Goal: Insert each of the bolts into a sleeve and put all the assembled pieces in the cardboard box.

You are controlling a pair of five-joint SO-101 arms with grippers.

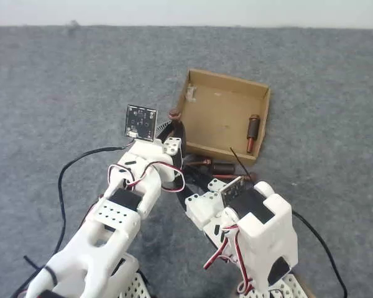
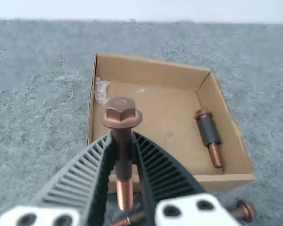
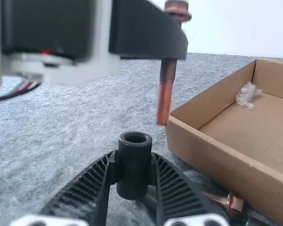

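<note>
The left gripper [image 2: 123,141] is squeezing a bolt [image 2: 121,117], tip down. The right gripper [image 3: 133,157] is squeezing a sleeve [image 3: 134,169], hole up. Next, the tip needs lowering straight into that hole.

Coppery metal bolt [image 2: 122,143], matt black sleeve [image 3: 133,165], cardboard box [image 2: 146,74]

grey carpeted table [image 1: 50,93] — on it the cardboard box [image 1: 227,77], a loose bolt [image 2: 242,210] just beside.

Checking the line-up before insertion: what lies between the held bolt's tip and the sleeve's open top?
Nothing. In the right wrist view the gap between the bolt and the sleeve is bare, with just grey carpet behind.
</note>
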